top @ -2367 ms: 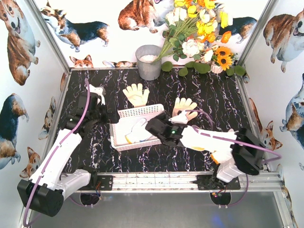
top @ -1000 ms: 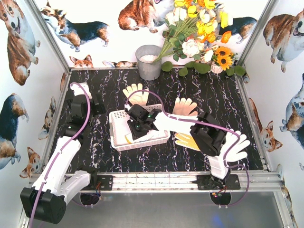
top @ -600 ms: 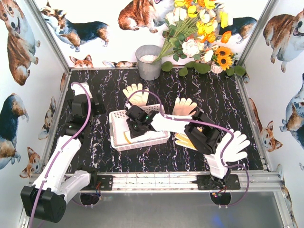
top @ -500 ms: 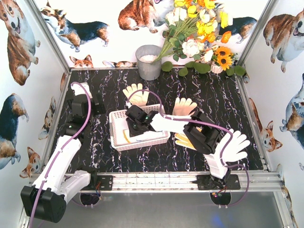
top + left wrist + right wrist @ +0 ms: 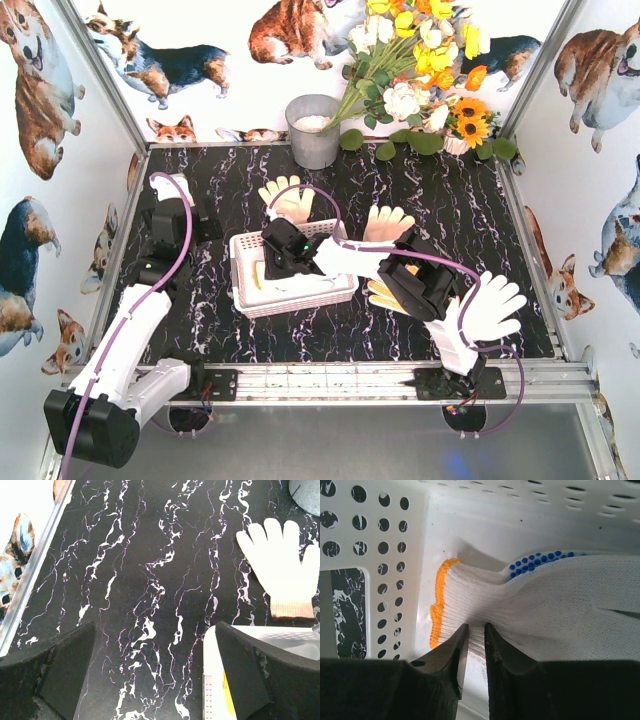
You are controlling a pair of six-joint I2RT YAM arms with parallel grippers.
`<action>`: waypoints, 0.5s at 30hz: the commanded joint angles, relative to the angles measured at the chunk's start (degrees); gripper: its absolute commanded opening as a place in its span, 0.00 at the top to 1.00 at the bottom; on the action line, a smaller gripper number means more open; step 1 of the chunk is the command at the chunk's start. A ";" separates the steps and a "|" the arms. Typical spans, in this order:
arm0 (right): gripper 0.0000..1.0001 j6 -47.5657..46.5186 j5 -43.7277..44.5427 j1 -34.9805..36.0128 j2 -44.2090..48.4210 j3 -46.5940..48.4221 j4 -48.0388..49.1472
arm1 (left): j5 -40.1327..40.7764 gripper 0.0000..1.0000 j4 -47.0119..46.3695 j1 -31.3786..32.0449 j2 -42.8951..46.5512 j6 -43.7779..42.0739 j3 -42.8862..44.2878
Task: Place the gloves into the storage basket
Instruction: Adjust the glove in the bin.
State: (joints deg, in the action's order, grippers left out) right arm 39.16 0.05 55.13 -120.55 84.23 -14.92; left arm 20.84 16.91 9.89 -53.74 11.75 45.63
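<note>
The white storage basket [image 5: 300, 303] sits mid-table. My right gripper [image 5: 275, 262] reaches down inside it, shut on the cuff of a white knit glove [image 5: 545, 605] with blue dots and an orange edge, which lies on the basket floor by the perforated wall [image 5: 370, 540]. A cream glove [image 5: 287, 198] lies behind the basket, another [image 5: 388, 224] to its right. A yellow glove [image 5: 383, 296] shows partly under the right arm, and a white glove [image 5: 492, 308] lies far right. My left gripper [image 5: 185, 222] hangs open left of the basket, holding nothing [image 5: 160, 680].
A grey metal bucket [image 5: 313, 130] stands at the back centre with a flower bouquet [image 5: 420, 60] to its right. Patterned walls close in the left, right and back sides. The left wrist view shows the basket corner [image 5: 260, 632] and the cream glove [image 5: 280, 565].
My right gripper has moved down into the basket and shut on the dotted glove, then slid a little further left inside. The left arm pulled back to the left earlier and has since stayed still.
</note>
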 commanded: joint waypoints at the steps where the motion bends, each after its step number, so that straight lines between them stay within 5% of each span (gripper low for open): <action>1: 0.78 0.41 0.61 -0.18 -1.75 1.50 3.48 | 0.69 0.00 -1.19 -0.61 -0.22 -0.32 0.74; 15: 0.48 -6.23 -5.35 -0.04 12.52 4.22 -2.56 | 0.36 0.00 -1.51 -1.28 0.32 -0.48 0.70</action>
State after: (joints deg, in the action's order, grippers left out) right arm 35.68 -4.27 55.11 -117.49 85.12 -16.34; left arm 20.84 16.88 9.45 -54.00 11.73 45.63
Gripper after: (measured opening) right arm 0.489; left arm 0.995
